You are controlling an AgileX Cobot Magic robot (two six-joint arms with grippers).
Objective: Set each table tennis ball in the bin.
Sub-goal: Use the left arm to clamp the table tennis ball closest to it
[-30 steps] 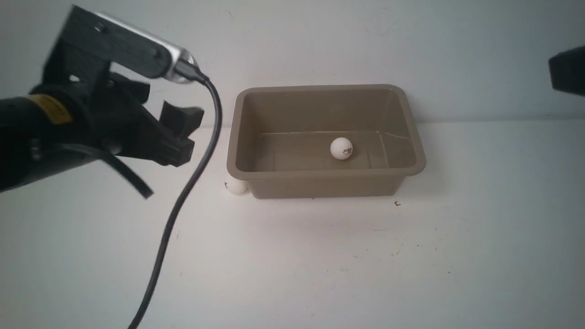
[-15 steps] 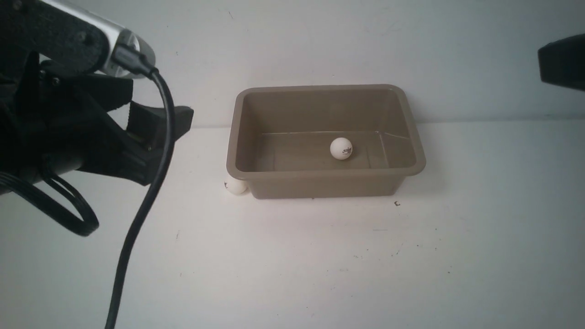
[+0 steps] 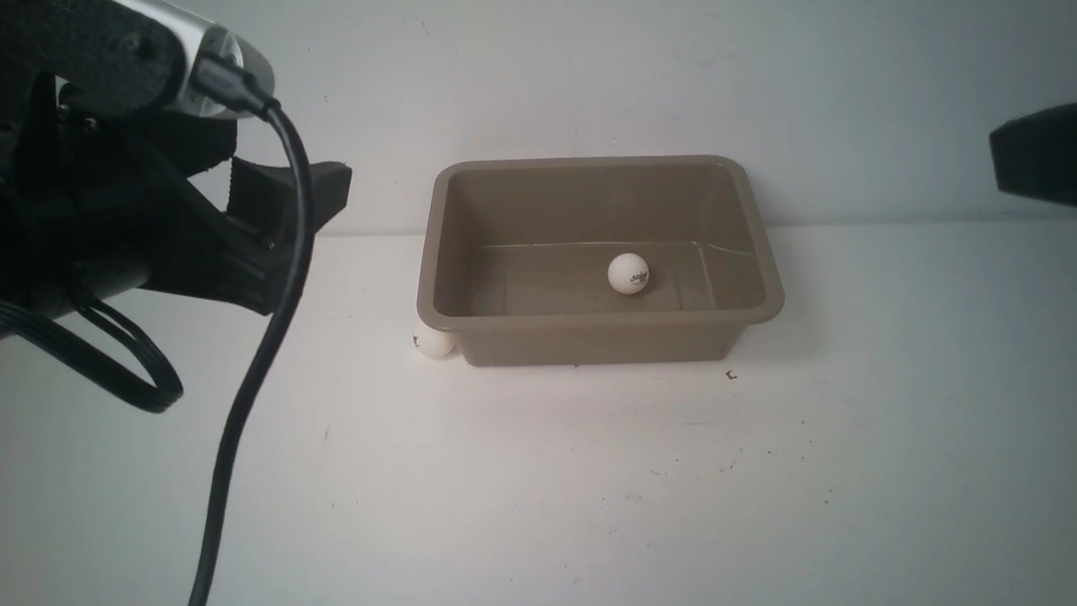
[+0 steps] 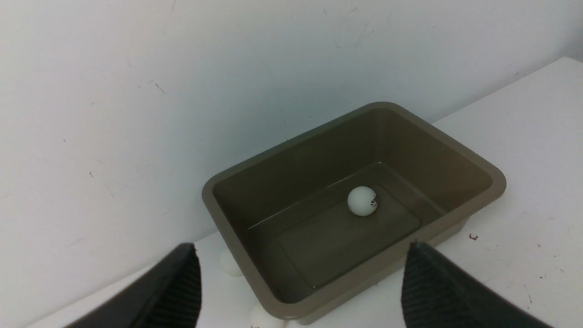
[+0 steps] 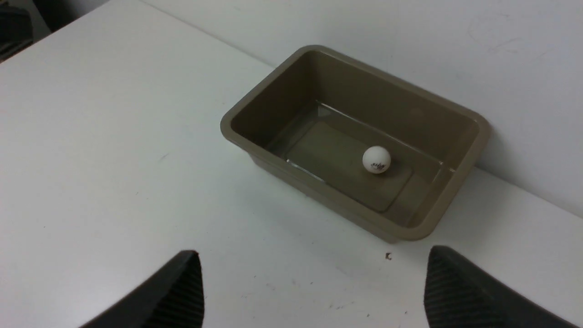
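The taupe bin (image 3: 589, 341) stands against the back wall. One table tennis ball (image 3: 628, 273) with a dark logo lies on its floor, and it also shows in the left wrist view (image 4: 362, 200) and the right wrist view (image 5: 376, 159). A second ball (image 3: 435, 343) sits on the table touching the bin's front left corner (image 4: 266, 317). A third ball (image 4: 229, 264) lies by the bin's left wall, half under the rim. My left gripper (image 3: 303, 244) is open and empty, raised left of the bin (image 4: 498, 182). My right gripper (image 5: 314, 287) is open and empty, above bare table in front of the bin (image 5: 483, 132).
The white table (image 3: 589, 471) ends at a white wall (image 3: 589, 76) right behind the bin. A black cable (image 3: 252, 379) hangs from my left wrist camera down to the table's front. A black part of my right arm (image 3: 1033, 164) shows at the right edge.
My left gripper has drawn back to the left and risen, away from the bin; most of that happened in the first half second. The balls and bin have not moved.
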